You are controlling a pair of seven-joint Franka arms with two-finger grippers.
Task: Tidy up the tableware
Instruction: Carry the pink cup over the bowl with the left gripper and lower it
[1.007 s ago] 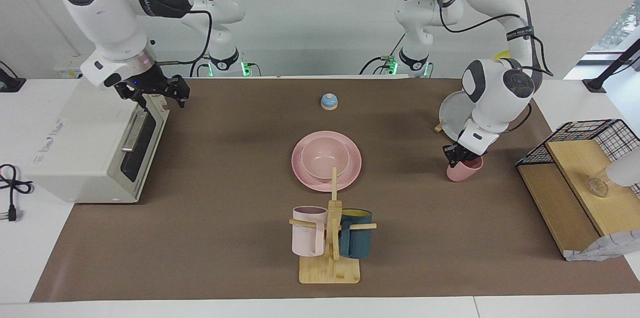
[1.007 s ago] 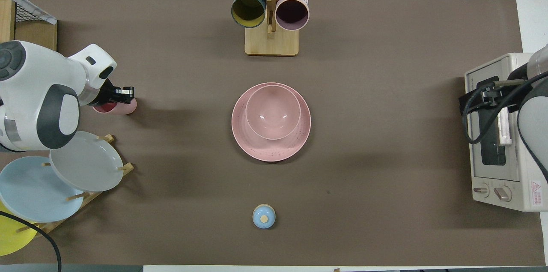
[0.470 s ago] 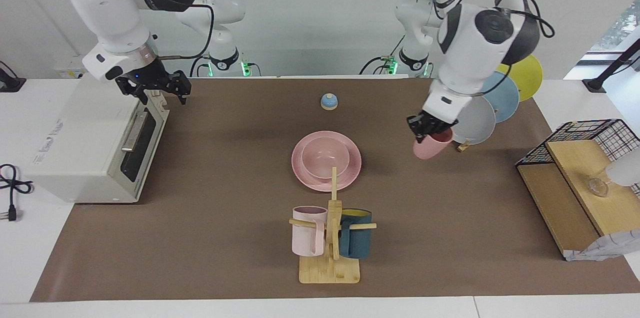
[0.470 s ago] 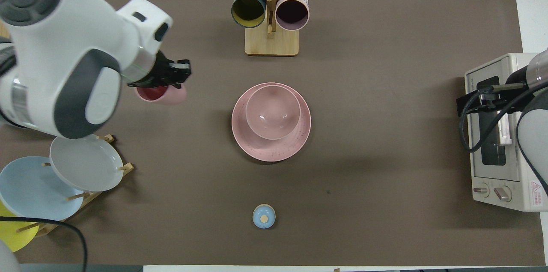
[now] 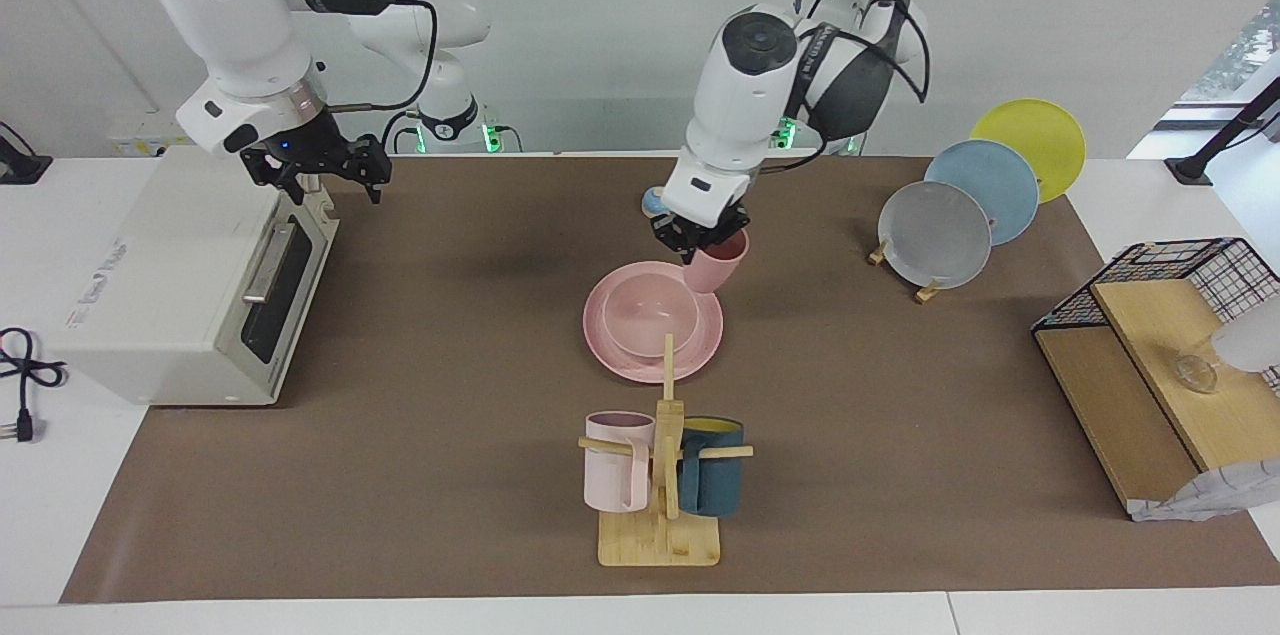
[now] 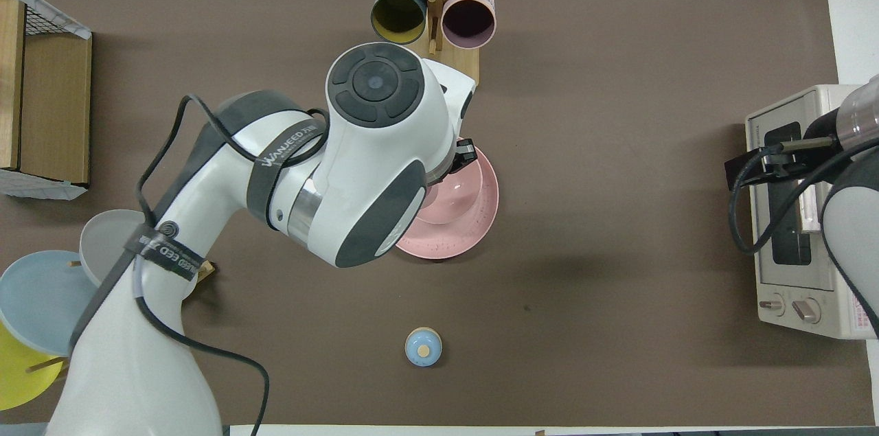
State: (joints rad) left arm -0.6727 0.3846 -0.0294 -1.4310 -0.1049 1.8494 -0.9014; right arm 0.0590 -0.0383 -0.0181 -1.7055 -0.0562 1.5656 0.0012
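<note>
The pink plate [image 5: 706, 341] lies at the table's middle with the pink bowl [image 5: 638, 315] on it. My left gripper [image 5: 703, 240] is shut on the rim of the small pink cup [image 5: 718, 267] and holds it tilted in the air over the left part of the plate and bowl. In the overhead view the left arm covers the cup and much of the bowl [image 6: 461, 194]; part of the plate [image 6: 454, 245] shows. My right gripper [image 5: 318, 171] is open and empty over the toaster oven's top front edge.
A white toaster oven [image 5: 170, 285] stands at the right arm's end. A mug tree [image 5: 662, 515] with a pale pink and a teal mug stands farther from the robots than the plate. A blue bell [image 6: 424, 347] sits nearer. Grey, blue and yellow plates [image 5: 940, 235] and a wire shelf [image 5: 1150, 335] are at the left arm's end.
My left gripper lifted the pink cup off the table by the plate rack and carried it to over the pink plate and bowl. The right gripper barely shifted over the oven.
</note>
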